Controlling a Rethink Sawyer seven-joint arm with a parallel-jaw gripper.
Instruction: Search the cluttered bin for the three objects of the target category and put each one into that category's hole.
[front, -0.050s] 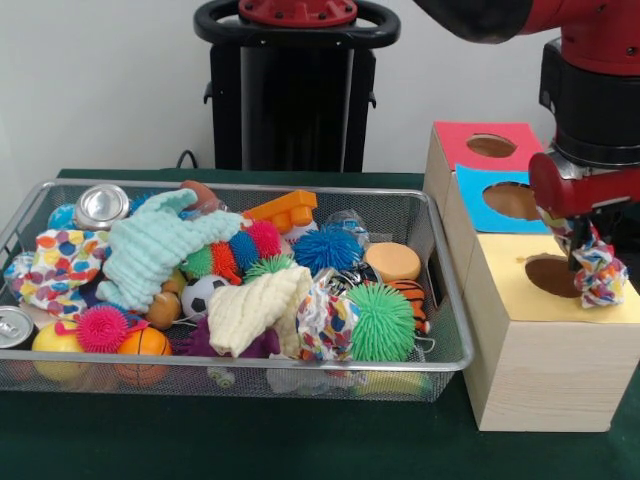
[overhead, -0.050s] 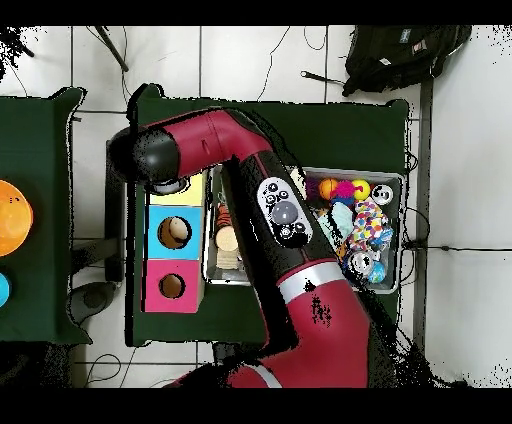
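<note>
Front view: the wire bin (front, -0.050s: 440, 290) sits crammed with toys and cloths beside the wooden box (front, -0.050s: 530, 350) with three holes. Above its yellow section's hole (front, -0.050s: 552, 275), the gripper (front, -0.050s: 585, 245) is clamped on a patterned cloth (front, -0.050s: 600, 272).

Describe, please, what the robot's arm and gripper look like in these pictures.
The arm has glossy red shells with black joints, a silver band near its base, and a grey oval panel of round buttons. The gripper hangs beneath a black cylindrical wrist and a red curved housing.
</note>
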